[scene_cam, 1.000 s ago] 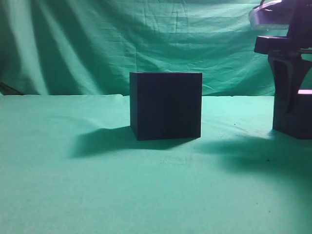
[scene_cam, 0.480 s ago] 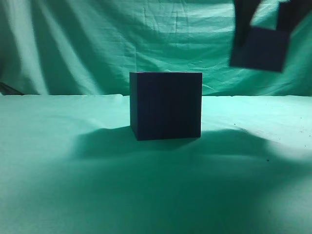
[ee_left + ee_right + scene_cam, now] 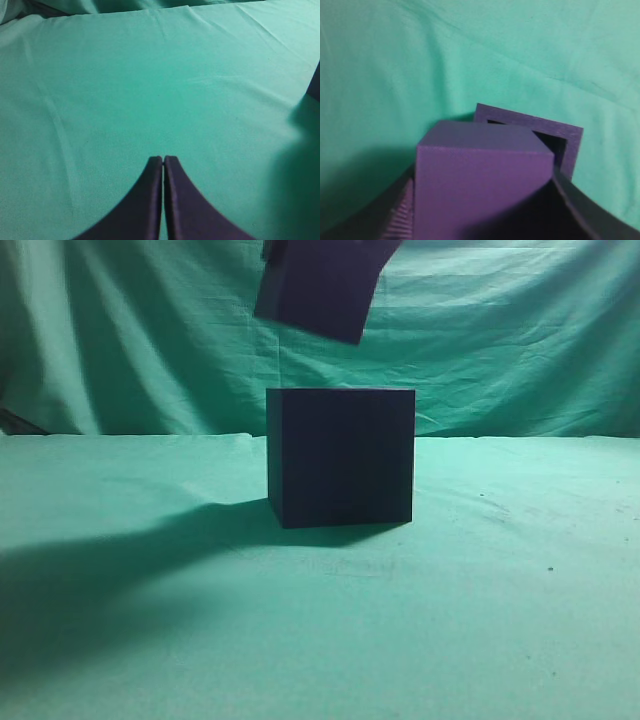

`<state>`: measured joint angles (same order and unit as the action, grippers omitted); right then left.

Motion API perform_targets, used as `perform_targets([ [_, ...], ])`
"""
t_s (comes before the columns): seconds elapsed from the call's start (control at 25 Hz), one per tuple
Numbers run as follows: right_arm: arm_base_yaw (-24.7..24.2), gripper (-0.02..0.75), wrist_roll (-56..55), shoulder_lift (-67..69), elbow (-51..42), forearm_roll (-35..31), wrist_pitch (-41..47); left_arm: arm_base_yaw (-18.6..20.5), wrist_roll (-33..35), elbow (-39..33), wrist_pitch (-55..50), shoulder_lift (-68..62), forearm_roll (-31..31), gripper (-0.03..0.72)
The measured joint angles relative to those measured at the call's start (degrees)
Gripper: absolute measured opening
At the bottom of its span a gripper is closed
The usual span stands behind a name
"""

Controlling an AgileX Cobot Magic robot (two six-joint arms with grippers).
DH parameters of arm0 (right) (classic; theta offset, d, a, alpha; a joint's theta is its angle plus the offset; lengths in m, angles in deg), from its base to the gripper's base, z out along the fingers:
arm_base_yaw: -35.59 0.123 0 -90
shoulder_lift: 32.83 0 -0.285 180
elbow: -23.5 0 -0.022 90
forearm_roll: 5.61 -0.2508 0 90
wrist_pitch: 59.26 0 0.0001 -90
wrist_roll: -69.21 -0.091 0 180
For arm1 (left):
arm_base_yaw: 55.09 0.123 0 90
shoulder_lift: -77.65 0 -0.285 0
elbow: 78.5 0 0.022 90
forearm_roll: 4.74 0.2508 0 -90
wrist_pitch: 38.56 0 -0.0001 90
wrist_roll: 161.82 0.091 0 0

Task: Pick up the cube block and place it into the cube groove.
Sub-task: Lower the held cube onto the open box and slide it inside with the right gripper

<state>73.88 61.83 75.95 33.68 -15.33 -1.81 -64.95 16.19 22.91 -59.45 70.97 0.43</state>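
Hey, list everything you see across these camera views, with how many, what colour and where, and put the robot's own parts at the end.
cube block: one, dark purple, tilted in the air above the box, held by the right gripper.
cube groove: one, dark navy-purple box, standing mid-table; the right wrist view shows its open top.
table cloth: one, green, covering the table.
backdrop cloth: one, green, wrinkled, hanging behind the table.
left gripper: one, dark, jaws closed together, empty, above bare cloth.
right gripper: one, dark, fingers on both sides of the cube block.
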Motion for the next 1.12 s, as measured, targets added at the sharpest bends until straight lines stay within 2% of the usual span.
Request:
perform_targets([
  [0.48, 0.5, 0.426, -6.1, 4.4, 0.1, 2.8, -1.5, 0.0, 0.0, 0.0, 0.0, 0.0, 0.0, 0.000],
  [0.68, 0.6, 0.426, -7.6, 4.4, 0.4, 6.1, 1.3, 0.0, 0.0, 0.0, 0.0, 0.0, 0.0, 0.000],
  [1.12, 0.6, 0.426, -9.9, 4.4, 0.6, 7.2, 4.8, 0.0, 0.0, 0.0, 0.0, 0.0, 0.0, 0.000],
])
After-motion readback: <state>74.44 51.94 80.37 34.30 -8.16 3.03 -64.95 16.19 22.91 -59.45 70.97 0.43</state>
